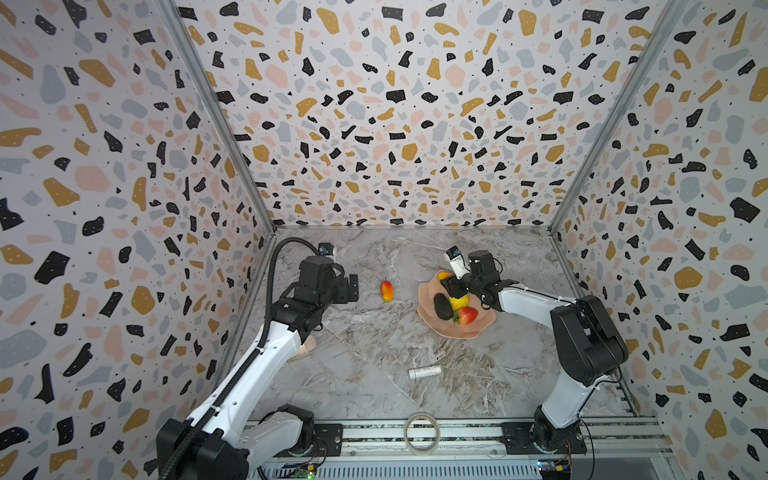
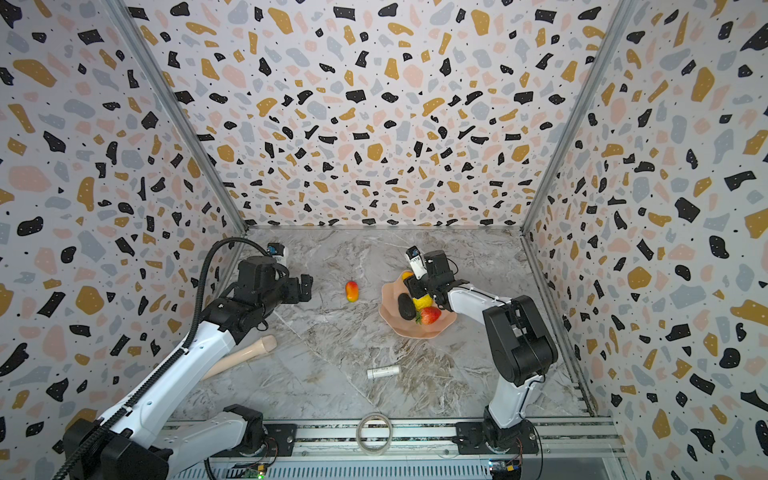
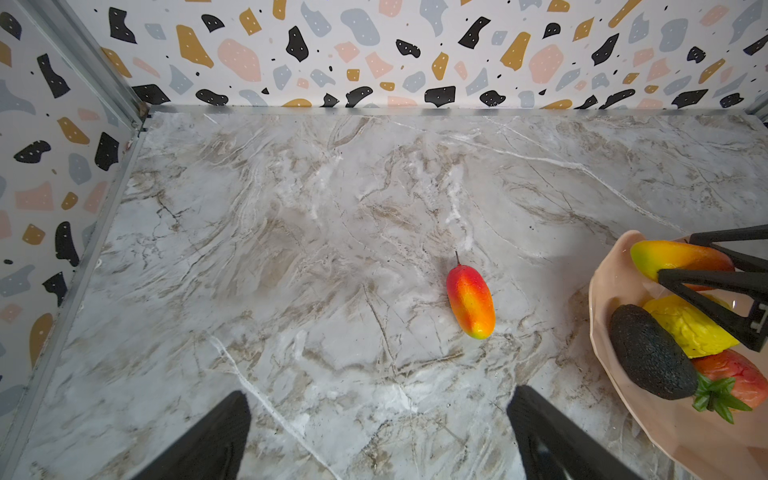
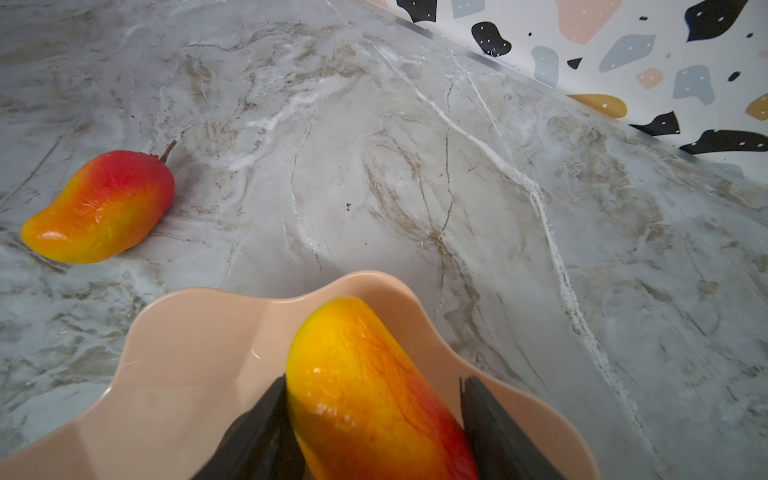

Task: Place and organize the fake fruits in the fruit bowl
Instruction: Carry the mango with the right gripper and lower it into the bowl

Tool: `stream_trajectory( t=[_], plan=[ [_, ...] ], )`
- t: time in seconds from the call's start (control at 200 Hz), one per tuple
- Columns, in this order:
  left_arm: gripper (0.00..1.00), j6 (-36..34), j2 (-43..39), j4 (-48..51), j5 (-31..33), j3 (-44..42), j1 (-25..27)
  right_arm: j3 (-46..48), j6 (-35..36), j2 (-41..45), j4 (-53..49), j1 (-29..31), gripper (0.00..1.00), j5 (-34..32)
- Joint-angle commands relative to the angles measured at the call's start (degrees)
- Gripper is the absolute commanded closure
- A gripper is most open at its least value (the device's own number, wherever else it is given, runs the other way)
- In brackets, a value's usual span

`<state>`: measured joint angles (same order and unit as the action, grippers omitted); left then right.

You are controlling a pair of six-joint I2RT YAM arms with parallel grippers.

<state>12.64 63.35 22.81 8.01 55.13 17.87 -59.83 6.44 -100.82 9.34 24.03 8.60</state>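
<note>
Looking bright and evenly lit, throwing only soft shadows. Getting glare spots on the held mango [image 4: 365,390] and bowl [image 4: 199,357]. Going blurry on the right pincer's fingers [image 4: 498,432] close-up. Bending walls toward top-view edges.

The worktop [image 1: 374,374] is showing grey-white marble with brown veins across the lower middle of both top views. The walls [image 1: 415,104] are wearing a pale terrazzo print of black, ochre, pink and grey-blue blotches. Right of centre, the fruit bowl [image 1: 478,328] is gleaming glossy peach-pink; in it the avocado [image 1: 443,306] is looking blackish-green, the bumpy fruit [image 1: 460,302] bright yellow, the strawberry [image 1: 468,315] red with green leaves. The mango [image 4: 374,390] low in the right wrist view is shading from yellow to red between black claw fingers [image 4: 257,432]. The mango on the worktop [image 1: 387,291] is glowing red, fading to orange-yellow.
</note>
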Motion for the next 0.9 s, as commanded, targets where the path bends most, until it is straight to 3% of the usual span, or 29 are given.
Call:
stream_trajectory(
  t=[0.0, 0.631, 0.896],
  plan=[
    [0.01, -0.60, -0.42, -0.91, -0.01, 1.80, 0.40, 0.24, 0.68, 1.38, 0.70, -0.62, 0.79, 1.44],
    [0.00, -0.69, 0.19, -0.91, -0.36, 2.48, 0.38, 0.67, 0.61, 0.92, 0.26, -0.86, 0.48, 1.72],
    [0.00, -0.69, -0.34, -1.36, -0.36, 1.99, 0.45, -0.17, 0.87, 2.63, -1.40, -0.80, 0.27, 1.36]
  ],
)
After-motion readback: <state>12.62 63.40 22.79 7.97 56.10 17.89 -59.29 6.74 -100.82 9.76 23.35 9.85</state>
